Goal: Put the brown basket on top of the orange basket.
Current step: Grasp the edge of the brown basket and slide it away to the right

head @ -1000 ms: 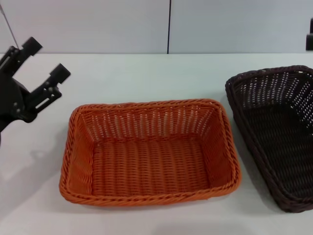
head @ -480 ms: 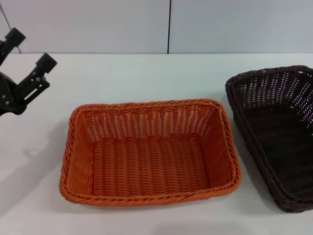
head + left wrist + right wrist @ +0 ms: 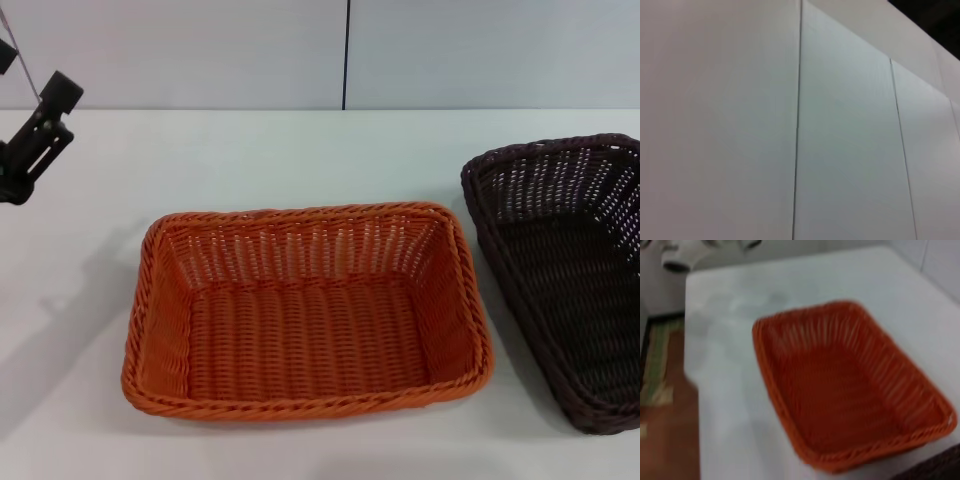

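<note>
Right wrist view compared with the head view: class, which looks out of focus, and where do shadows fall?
Right wrist view: the orange basket is soft, its weave smeared. Head view: sharp weave on it and the brown basket; a faint shadow lies on the table beside the orange basket's left side.

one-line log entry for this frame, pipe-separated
left gripper: far left, above table, open, empty | right gripper: not in view | brown basket: on table, right of orange basket, not stacked
</note>
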Robot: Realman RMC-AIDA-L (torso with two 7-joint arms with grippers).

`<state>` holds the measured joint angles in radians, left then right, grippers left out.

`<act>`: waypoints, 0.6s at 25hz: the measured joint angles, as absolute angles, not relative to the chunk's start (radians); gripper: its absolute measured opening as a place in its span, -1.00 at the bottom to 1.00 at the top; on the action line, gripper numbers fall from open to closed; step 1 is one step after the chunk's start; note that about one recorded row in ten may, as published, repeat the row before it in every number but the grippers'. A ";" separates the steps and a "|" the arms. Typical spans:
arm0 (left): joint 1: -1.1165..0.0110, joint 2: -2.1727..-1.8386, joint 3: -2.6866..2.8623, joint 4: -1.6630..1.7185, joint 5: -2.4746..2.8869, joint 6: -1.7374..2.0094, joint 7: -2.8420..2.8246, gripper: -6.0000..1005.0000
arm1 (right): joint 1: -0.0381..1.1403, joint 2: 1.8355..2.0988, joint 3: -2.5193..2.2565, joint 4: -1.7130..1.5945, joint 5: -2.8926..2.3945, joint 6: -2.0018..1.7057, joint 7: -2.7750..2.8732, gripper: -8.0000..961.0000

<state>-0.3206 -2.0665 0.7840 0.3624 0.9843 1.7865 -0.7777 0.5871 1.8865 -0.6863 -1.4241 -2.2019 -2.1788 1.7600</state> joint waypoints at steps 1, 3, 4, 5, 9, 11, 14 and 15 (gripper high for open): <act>-0.328 -2.066 0.784 0.349 0.983 1.782 -0.778 0.68 | 0.587 1.886 -0.686 -1.424 -2.202 -2.179 1.760 0.06; -0.337 -2.065 0.784 0.338 0.983 1.770 -0.778 0.68 | 0.592 1.887 -0.720 -1.421 -2.234 -2.182 1.756 0.06; -0.340 -2.065 0.784 0.336 0.983 1.762 -0.779 0.67 | 0.596 1.887 -0.755 -1.418 -2.277 -2.185 1.755 0.06; -0.342 -2.065 0.784 0.336 0.982 1.748 -0.780 0.67 | 0.597 1.887 -0.773 -1.416 -2.302 -2.186 1.755 0.06; -0.343 -2.065 0.784 0.336 0.983 1.739 -0.781 0.67 | 0.598 1.889 -0.809 -1.400 -2.346 -2.188 1.755 0.06; -0.344 -2.065 0.784 0.336 0.983 1.734 -0.782 0.67 | 0.596 1.891 -0.821 -1.391 -2.356 -2.188 1.755 0.06; -0.347 -2.065 0.784 0.335 0.983 1.714 -0.783 0.67 | 0.592 1.892 -0.830 -1.389 -2.363 -2.188 1.751 0.06; -0.347 -2.065 0.784 0.335 0.983 1.714 -0.783 0.67 | 0.592 1.892 -0.832 -1.388 -2.367 -2.188 1.747 0.06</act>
<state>-0.3473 -2.0654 0.7838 0.3352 0.9825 1.7144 -0.7831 0.5918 1.8925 -0.8324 -1.3878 -2.3665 -2.1880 1.7471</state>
